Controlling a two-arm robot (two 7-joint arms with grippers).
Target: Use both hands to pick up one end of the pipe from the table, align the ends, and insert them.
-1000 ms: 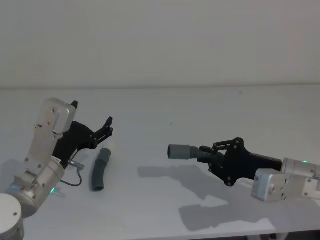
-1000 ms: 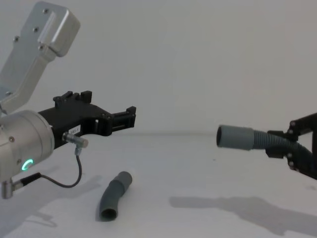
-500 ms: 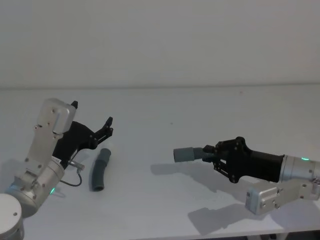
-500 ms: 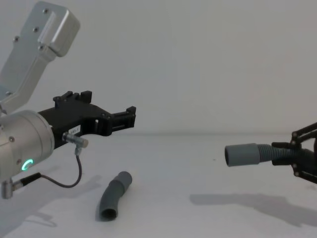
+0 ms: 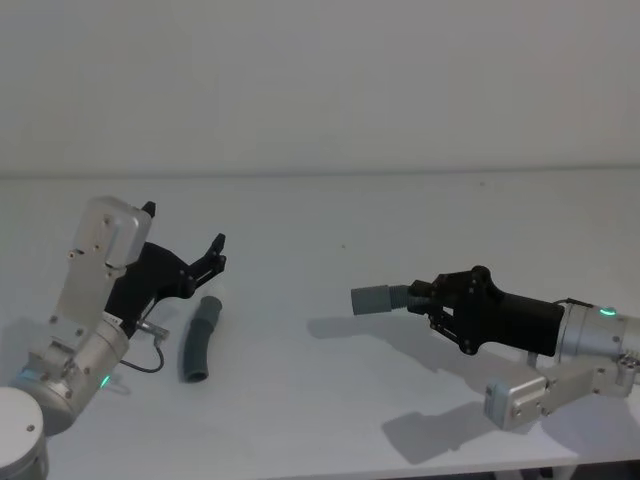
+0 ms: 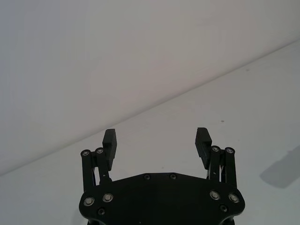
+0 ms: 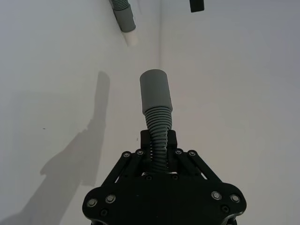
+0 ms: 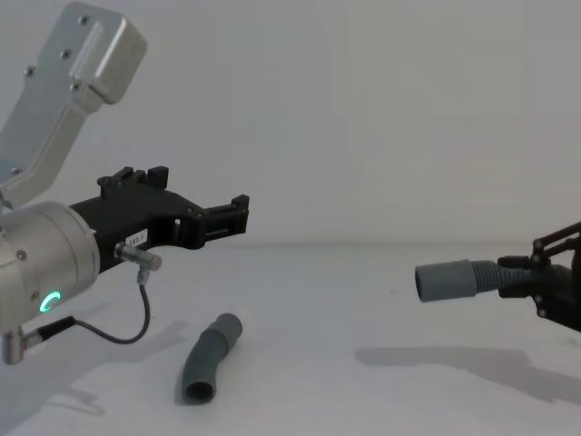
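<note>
Head view: the right gripper (image 5: 420, 297) is clamped on the ribbed part of one hose piece (image 5: 387, 298). It holds the piece above the table (image 5: 400, 215) (a shadow falls beneath), with the wide cuff (image 5: 366, 300) pointing to 9 o'clock. The left gripper (image 5: 184, 226) stands wide open, and the second hose piece (image 5: 197, 340) lies on the table at its 5 o'clock.

Left wrist view: the fingers are spread over bare table.

Right wrist view: the lying piece's grey cuff (image 7: 131, 39) shows beyond the held cuff.

Chest view: a thin cable (image 8: 147, 313) loops below the left wrist, and the two pieces are well apart.
</note>
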